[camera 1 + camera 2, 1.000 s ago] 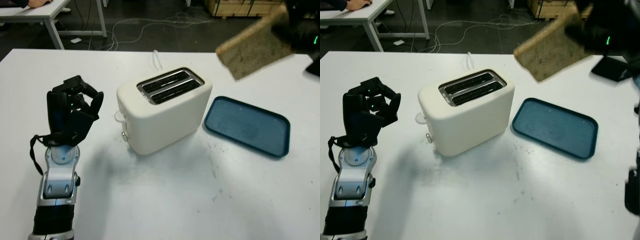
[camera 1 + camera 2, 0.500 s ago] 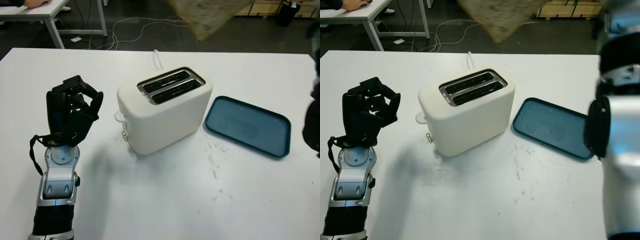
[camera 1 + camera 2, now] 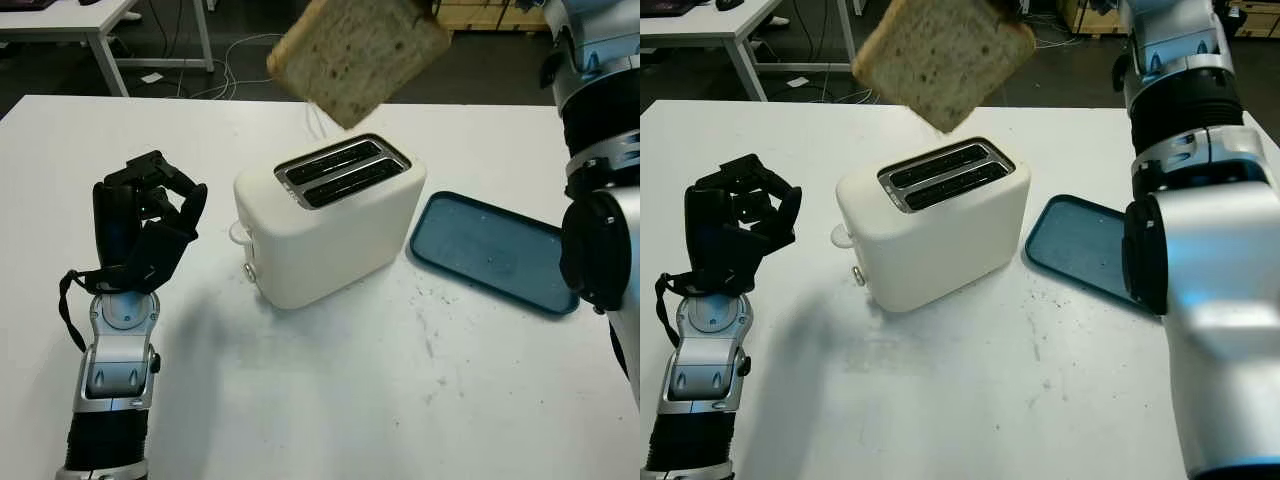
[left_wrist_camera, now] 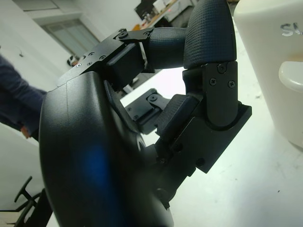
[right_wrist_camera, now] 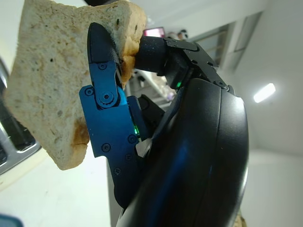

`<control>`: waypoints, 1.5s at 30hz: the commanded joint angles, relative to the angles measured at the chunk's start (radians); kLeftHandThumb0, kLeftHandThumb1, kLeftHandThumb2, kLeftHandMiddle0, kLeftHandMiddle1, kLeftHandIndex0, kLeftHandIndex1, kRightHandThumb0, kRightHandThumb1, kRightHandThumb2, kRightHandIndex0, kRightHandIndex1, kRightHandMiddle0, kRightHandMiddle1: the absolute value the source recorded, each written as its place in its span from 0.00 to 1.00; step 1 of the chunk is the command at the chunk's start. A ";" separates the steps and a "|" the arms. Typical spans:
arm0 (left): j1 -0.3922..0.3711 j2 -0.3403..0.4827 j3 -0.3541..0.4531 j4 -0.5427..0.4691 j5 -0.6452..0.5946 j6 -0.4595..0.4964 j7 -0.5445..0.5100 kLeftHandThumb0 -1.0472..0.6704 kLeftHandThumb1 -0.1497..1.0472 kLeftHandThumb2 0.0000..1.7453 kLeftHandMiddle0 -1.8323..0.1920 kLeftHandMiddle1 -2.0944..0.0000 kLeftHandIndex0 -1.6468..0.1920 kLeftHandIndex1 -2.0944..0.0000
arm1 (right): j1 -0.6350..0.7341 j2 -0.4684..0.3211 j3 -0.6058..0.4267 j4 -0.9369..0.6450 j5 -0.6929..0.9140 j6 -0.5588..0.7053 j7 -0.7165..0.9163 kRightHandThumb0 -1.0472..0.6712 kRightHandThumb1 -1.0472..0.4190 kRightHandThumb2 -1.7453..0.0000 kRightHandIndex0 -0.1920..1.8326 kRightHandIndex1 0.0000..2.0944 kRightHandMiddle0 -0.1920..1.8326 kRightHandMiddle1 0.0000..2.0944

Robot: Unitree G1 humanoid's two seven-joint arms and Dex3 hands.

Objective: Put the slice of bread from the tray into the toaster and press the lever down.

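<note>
head views: a tan, speckled slice of bread [image 3: 357,55] hangs in the air, tilted, above the two slots of the cream plastic toaster [image 3: 330,220], which sits mid-way across the white desk [image 3: 320,400]. just beside the toaster, toward the desk's right edge, lies a dark blue rectangular tray [image 3: 497,253]. the black left hand [image 3: 145,220] stands upright near the desk's left edge, fingers curled in, holding nothing.

left wrist view: the left hand's fingers [image 4: 208,52] are folded, the toaster's cream wall just beside them.

right wrist view: the right hand [image 5: 124,56] pinches the bread slice at its crust between black fingers, above the toaster slot.
</note>
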 commanded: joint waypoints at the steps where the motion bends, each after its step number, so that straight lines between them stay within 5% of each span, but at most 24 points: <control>1: 0.011 -0.002 0.003 -0.008 0.001 0.000 0.004 0.10 0.60 0.48 0.27 0.30 0.32 0.29 | 0.018 -0.014 0.011 0.013 -0.016 0.033 0.014 0.33 0.09 0.80 0.64 0.83 0.54 0.83; 22: 0.015 -0.007 0.006 -0.007 0.007 -0.001 0.009 0.10 0.60 0.47 0.27 0.30 0.32 0.30 | 0.065 -0.078 0.060 0.052 -0.111 -0.031 0.015 0.32 0.09 0.77 0.56 0.83 0.45 0.83; 45: 0.015 -0.011 0.008 -0.007 0.010 -0.004 0.010 0.09 0.61 0.46 0.27 0.30 0.32 0.30 | 0.084 -0.058 0.114 0.031 -0.149 -0.110 0.052 0.31 0.09 0.76 0.60 0.83 0.48 0.83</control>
